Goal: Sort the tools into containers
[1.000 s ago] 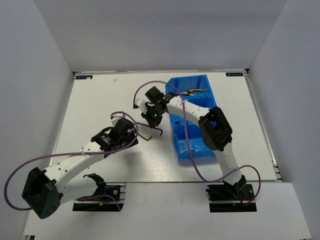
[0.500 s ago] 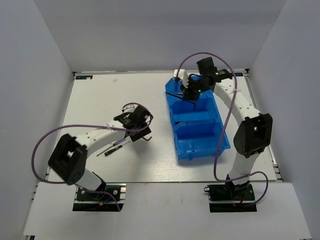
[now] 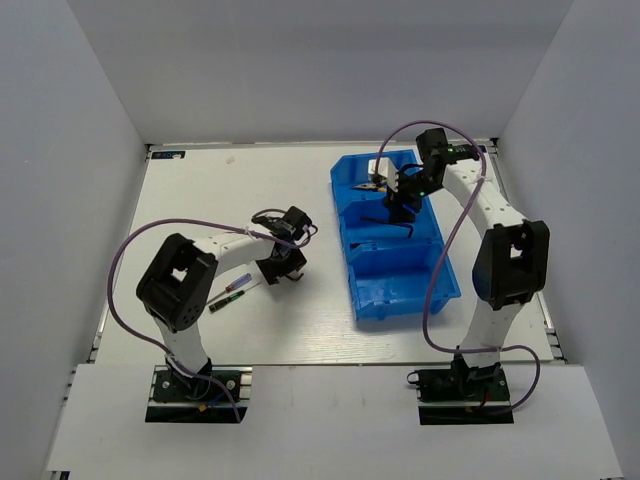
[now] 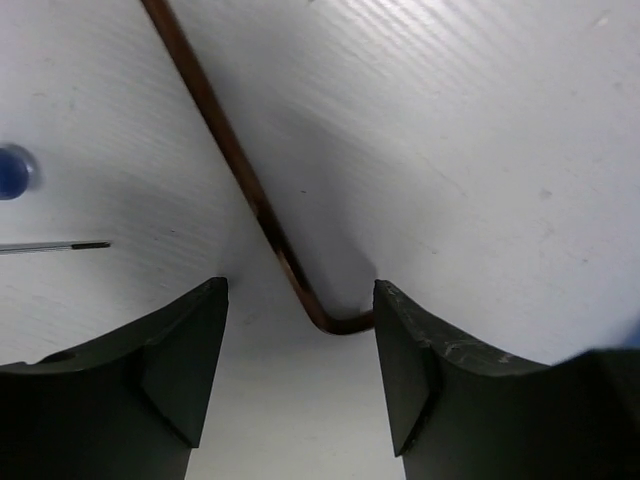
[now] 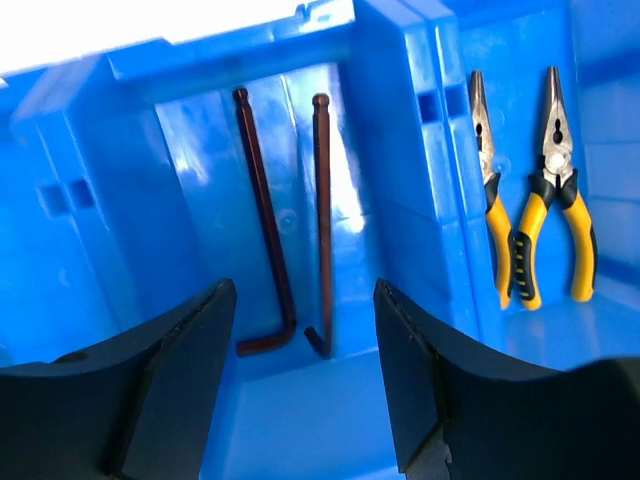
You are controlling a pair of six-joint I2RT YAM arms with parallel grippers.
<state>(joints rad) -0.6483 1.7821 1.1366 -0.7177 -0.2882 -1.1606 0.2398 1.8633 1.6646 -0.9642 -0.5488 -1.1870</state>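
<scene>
Left gripper [image 4: 300, 300]: jaws wide, empty. Loose hex key [image 4: 240, 170] flat on table [image 4: 450, 120], bend low centre between fingers.
Right gripper [image 5: 303, 300]: wide, empty, over bin [image 5: 400, 130] compartment holding binned hex keys [image 5: 322, 200]. Pliers [image 5: 553, 150] in next compartment, frame right.

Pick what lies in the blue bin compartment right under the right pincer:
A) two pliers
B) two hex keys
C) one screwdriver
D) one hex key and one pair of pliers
B: the right wrist view shows two dark brown hex keys lying side by side in the compartment under the right pincer, while the yellow-handled pliers lie in the next one over.
</scene>
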